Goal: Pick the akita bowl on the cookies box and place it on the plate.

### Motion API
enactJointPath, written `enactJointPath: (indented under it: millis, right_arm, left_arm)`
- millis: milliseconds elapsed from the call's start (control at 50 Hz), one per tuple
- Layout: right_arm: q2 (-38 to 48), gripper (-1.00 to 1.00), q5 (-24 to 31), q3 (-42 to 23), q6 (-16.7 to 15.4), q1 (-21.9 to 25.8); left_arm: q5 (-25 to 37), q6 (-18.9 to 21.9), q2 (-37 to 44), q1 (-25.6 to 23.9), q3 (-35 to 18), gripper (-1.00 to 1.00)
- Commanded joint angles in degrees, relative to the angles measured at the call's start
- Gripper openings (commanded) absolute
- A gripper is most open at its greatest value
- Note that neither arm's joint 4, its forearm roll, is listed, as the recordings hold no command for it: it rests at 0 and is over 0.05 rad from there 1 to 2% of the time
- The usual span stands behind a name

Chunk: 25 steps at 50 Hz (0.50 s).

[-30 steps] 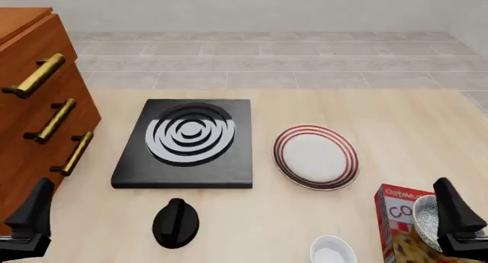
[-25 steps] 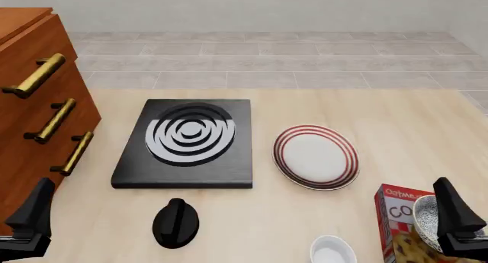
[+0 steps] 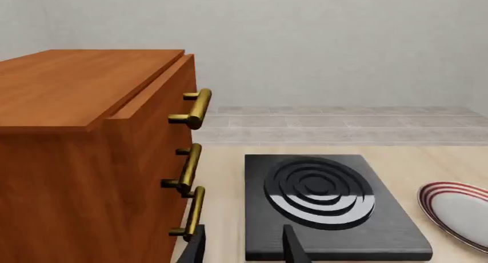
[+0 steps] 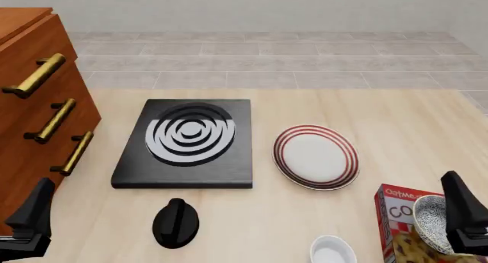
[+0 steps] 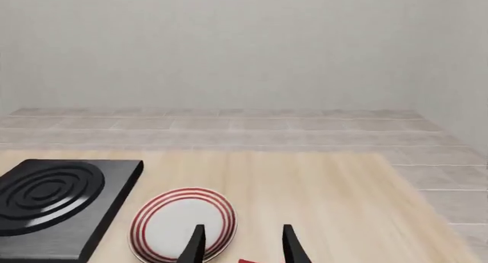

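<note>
The akita bowl [image 4: 428, 220], speckled black and white inside, rests on the red cookies box [image 4: 395, 216] at the table's near right. My right gripper [image 4: 460, 212] stands just right of the bowl and covers its right rim. In the right wrist view that gripper [image 5: 242, 248] is open with nothing between its fingers, and a red corner of the cookies box [image 5: 252, 261] shows below it. The plate [image 4: 316, 157], white with red rings, lies farther away and to the left of the box. My left gripper [image 4: 32, 217] is open at the near left, by the cabinet.
A black square stove [image 4: 187, 142] with grey rings lies left of the plate, with a black knob [image 4: 175, 222] in front of it. A small plain white bowl [image 4: 333, 251] sits left of the box. A wooden drawer cabinet [image 4: 34, 108] with brass handles lines the left edge.
</note>
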Motion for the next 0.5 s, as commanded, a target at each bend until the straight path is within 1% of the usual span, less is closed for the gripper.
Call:
enactJointPath:
  millis: [20,40,60,100,120,140,160,180,200,220,240,280,320,360,400,460,500]
  right_arm:
    - [2.7,1.0,6.75,-10.12,3.91,-1.93]
    - [2.69,1.0,6.78,-10.14,3.92,-1.93]
    - [2.65,1.0,7.74,-11.52,5.53,-0.98]
    - [6.01,1.0,9.0,-15.2,5.49,-3.2]
    - [9.32,1.0,10.48,-18.93,4.45,-5.37]
    - [9.36,1.0,10.49,-18.98,4.45,-5.37]
    - [10.87,1.0,12.75,-23.06,1.49,-6.6]
    - [12.06,1.0,13.6,-24.53,-0.3,-6.97]
    - [13.42,1.0,14.49,-25.95,-1.25,-7.71]
    - [15.92,1.0,15.57,-27.78,-1.53,-8.78]
    - [15.95,1.0,15.58,-27.81,-1.53,-8.78]
    - [17.13,1.0,17.89,-30.87,-2.08,-8.73]
    - [17.77,1.0,20.19,-33.46,-1.8,-7.81]
    - [20.21,1.0,23.02,-36.86,0.53,-8.9]
    - [21.57,1.0,25.59,-39.66,2.29,-6.39]
    - [23.73,1.0,28.55,-41.43,3.72,-5.55]
    - [24.76,1.0,30.12,-41.96,5.32,-5.24]
  left_arm:
    - [0.0,0.0,0.0,0.0,0.0,1.0]
    - [0.0,0.0,0.0,0.0,0.0,1.0]
    - [0.0,0.0,0.0,0.0,0.0,1.0]
    - [0.0,0.0,0.0,0.0,0.0,1.0]
    - [0.0,0.0,0.0,0.0,0.0,1.0]
    - [0.0,0.0,0.0,0.0,0.0,1.0]
    - [0.0,0.0,0.0,0.0,0.0,1.0]
    - [0.0,0.0,0.0,0.0,0.0,1.0]
    - [0.0,0.0,0.0,0.0,0.0,1.0]
    - [0.0,0.0,0.0,0.0,0.0,1.0]
    - [0.0,0.0,0.0,0.0,0.0,1.0]
    - [0.0,0.0,0.0,0.0,0.0,1.0]
    - [0.0,0.0,0.0,0.0,0.0,1.0]
    - [0.0,0.0,0.0,0.0,0.0,1.0]
    - [0.0,0.0,0.0,0.0,0.0,1.0]
    - [0.0,0.0,0.0,0.0,0.0,1.0]
    - [0.0,0.0,0.0,0.0,0.0,1.0]
